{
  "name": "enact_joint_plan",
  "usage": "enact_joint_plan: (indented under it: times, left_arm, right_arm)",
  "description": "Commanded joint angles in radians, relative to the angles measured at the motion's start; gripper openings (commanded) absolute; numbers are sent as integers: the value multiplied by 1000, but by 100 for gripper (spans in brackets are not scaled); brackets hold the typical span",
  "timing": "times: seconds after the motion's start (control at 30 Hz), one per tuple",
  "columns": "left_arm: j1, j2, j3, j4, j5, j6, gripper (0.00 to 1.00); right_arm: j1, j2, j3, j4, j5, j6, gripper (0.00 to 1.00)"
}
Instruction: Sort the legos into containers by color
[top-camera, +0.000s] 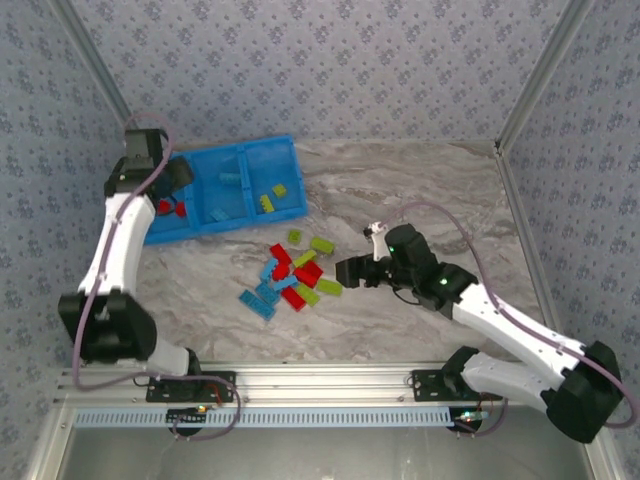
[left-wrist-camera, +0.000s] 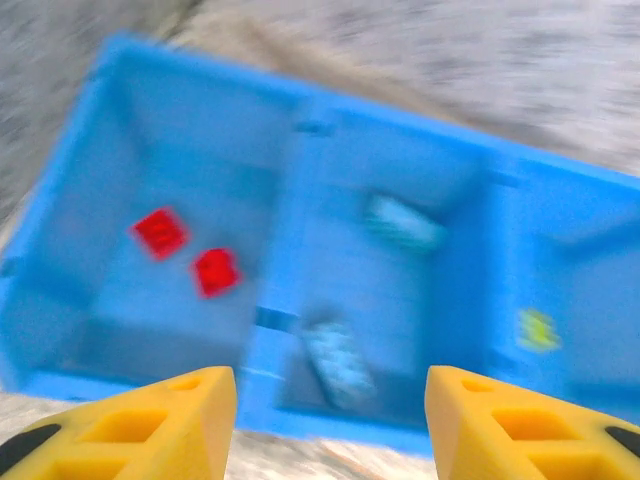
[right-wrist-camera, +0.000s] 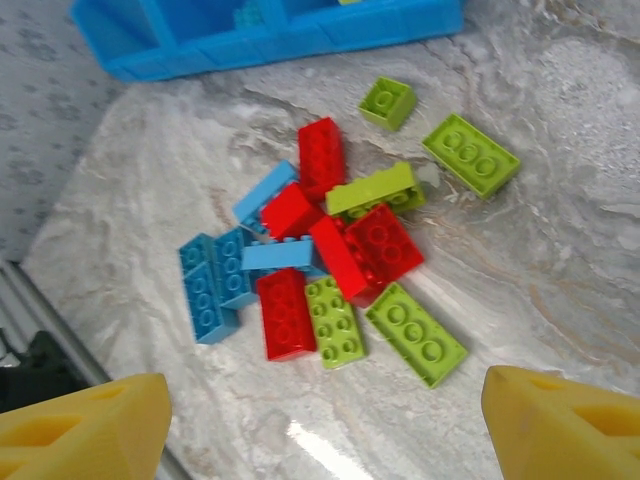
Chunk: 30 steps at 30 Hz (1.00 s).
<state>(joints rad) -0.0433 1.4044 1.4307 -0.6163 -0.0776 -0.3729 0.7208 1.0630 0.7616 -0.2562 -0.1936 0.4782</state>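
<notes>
Barely begun: two reds (left-wrist-camera: 215, 271), two blues (left-wrist-camera: 340, 360) and two greens (top-camera: 266, 203) lie sorted in the far-left tray (top-camera: 240, 147). The pile (right-wrist-camera: 330, 250) mid-counter (top-camera: 400, 180) is unsorted. My left jaws and right jaws gape, empty.

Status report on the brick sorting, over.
Left gripper open over bright blue plastic tray. Right gripper open above loose pile of small studded plastic bricks. Nothing blocking.

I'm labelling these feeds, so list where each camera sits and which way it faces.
Top external: above and behind the bases, looking down on the table, both arms in view.
Left wrist: over the blue tray, looking down into it; left gripper at the bottom edge.
Right wrist: low, facing the loose brick pile; right gripper at the bottom edge.
Shared: all three show the tray.
</notes>
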Motion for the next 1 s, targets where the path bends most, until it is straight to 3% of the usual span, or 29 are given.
enact_joint_plan:
  times: [0.0, 0.13, 0.27, 0.4, 0.53, 0.83, 0.97]
  left_arm:
    - [-204, -146, -43, -36, 118, 193, 52]
    - [-425, -248, -182, -56, 152, 464, 54]
    - [-525, -327, -333, -31, 191, 659, 58]
    - [-554, -402, -462, -26, 353, 915, 80]
    - [-565, -464, -562, 14, 314, 986, 85]
    - [-569, -534, -607, -8, 238, 1104, 90]
    - [-575, -548, -618, -9, 206, 1121, 91]
  right_arm:
    - [-11, 139, 90, -1, 44, -74, 84]
    - [-33, 354, 234, -17, 16, -102, 84]
    - [-22, 556, 388, -29, 63, -31, 83]
    - [0, 742, 559, -69, 132, 53, 78]
    - [38, 917, 755, -164, 234, 85, 74]
    - [79, 1212, 1073, -326, 359, 136, 67]
    - [89, 1287, 1155, -368, 403, 143, 56]
